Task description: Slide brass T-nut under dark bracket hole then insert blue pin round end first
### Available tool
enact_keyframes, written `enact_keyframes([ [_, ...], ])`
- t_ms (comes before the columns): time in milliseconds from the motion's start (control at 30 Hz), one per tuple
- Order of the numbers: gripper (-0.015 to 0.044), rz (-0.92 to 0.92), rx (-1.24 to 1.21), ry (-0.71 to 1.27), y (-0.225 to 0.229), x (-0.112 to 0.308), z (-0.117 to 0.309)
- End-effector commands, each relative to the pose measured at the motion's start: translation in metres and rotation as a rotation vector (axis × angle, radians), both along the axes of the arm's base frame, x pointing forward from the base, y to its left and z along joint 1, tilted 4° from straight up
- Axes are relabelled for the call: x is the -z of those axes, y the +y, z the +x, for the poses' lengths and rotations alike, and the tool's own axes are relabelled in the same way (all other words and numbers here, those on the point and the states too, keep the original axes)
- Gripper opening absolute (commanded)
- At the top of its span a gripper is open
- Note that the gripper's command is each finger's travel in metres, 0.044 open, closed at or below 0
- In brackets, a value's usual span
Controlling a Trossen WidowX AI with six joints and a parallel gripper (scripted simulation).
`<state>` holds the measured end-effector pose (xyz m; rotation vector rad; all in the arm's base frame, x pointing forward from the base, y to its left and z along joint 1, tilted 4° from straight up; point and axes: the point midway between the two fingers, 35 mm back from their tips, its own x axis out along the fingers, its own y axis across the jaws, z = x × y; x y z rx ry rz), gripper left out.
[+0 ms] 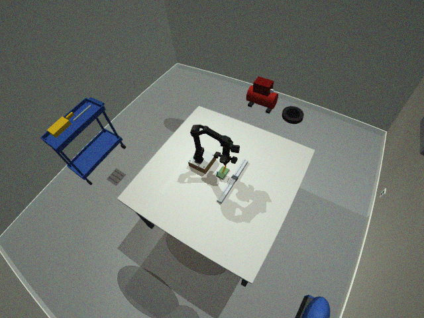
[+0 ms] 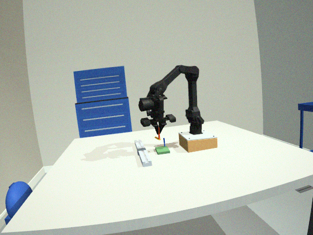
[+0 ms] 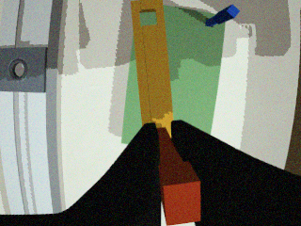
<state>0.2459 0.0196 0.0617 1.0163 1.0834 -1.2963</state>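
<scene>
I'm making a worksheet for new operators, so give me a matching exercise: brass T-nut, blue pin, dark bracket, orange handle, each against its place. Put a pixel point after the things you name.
1. brass T-nut (image 2: 157, 138) (image 3: 154, 71)
2. blue pin (image 2: 164, 142) (image 3: 223, 15)
3. dark bracket (image 1: 234, 177) (image 2: 141, 149) (image 3: 33, 70)
4. orange handle (image 2: 159, 132) (image 3: 182, 203)

A. across the aluminum rail (image 1: 225, 192) (image 2: 145, 157) (image 3: 7, 141)
B. between the tool's fingers
C. raised above the table, at the handle's lower end
D. standing in the green tray (image 1: 221, 173) (image 2: 162, 150) (image 3: 195, 99)

1-C, 2-D, 3-A, 4-B

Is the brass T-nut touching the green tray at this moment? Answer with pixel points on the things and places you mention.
Apart. The exterior view shows the brass T-nut (image 2: 157, 138) (image 3: 154, 71) hanging above the green tray (image 2: 162, 150) (image 3: 198, 94), with white table visible between them.
</scene>
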Motion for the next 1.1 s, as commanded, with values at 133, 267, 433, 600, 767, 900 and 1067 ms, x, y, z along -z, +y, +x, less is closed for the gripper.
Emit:
enact_keyframes([
  [133,-0.015,-0.003,0.001,-0.002,-0.001,-0.014,0.001],
  [267,-0.015,-0.004,0.002,-0.001,-0.001,-0.02,0.001],
  [433,-0.015,-0.005,0.004,0.0,-0.001,-0.027,0.001],
  [600,-0.015,-0.004,0.007,0.0,0.002,-0.029,0.004],
  [767,-0.015,-0.003,0.013,0.0,0.006,-0.031,0.011],
  [900,-0.015,-0.002,0.015,-0.001,0.01,-0.032,0.016],
  [1067,-0.015,-0.001,0.016,-0.001,0.015,-0.034,0.022],
])
